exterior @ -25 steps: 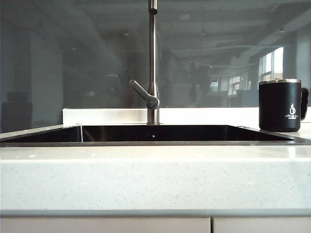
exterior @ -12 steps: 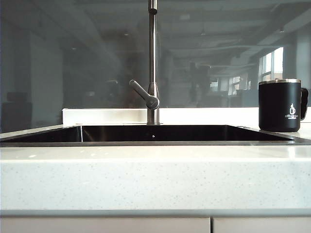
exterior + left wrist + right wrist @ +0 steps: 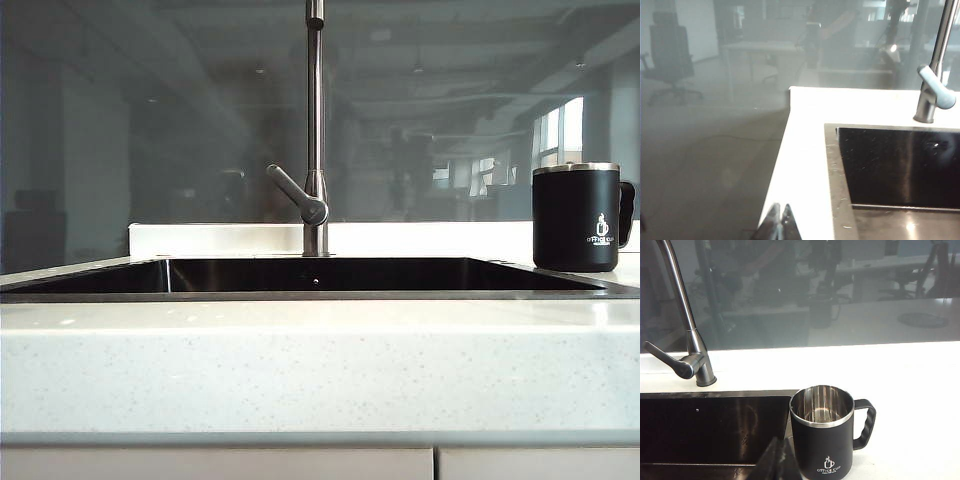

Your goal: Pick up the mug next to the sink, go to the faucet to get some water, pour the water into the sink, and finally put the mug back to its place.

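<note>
We see the mug [image 3: 577, 217] upright on the counter [image 3: 300, 360] at the right edge of the exterior frame, just beside the sink [image 3: 320, 275], handle facing right. Faucet [image 3: 315, 130] stands center, behind the basin. Right gripper [image 3: 778, 460] is pinched shut, empty, near the mug. Left gripper [image 3: 780, 224] is also shut, empty, over the counter's left corner.

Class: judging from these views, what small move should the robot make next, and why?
Probably open the right gripper. It sits shut just short of the mug, which stands untouched on the counter beside the sink; shut jaws cannot take it. The left gripper, also shut, is at the sink's far corner.
</note>
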Controlling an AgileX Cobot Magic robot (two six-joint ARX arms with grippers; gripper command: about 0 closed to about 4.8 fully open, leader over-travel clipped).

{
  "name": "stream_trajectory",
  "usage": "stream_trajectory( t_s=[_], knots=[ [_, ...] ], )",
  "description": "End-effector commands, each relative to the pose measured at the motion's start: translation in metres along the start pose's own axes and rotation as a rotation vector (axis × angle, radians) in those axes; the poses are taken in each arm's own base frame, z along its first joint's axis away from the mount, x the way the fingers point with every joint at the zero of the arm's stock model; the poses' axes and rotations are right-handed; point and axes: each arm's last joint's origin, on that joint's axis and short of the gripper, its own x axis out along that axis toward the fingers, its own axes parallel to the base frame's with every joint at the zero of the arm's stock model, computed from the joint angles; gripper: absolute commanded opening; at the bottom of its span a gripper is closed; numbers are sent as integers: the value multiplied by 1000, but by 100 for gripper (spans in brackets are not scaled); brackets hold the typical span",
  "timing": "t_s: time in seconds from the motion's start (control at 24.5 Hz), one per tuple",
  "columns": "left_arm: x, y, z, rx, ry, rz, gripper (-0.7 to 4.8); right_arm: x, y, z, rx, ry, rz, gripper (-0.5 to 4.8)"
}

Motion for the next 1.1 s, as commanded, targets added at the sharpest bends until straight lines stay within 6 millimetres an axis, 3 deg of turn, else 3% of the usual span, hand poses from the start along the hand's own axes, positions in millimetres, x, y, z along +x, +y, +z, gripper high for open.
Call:
stream_trajectory(
  t_s=[0.04, 1.1],
  knots=[
    [0, 0, 1, 45, -3, 4, -4, 0, 0, 3, 2, -21, 0, -9],
    [0, 0, 0, 45, 4, -15, -4, 0, 0, 3, 2, -22, 0, -9]
  ],
)
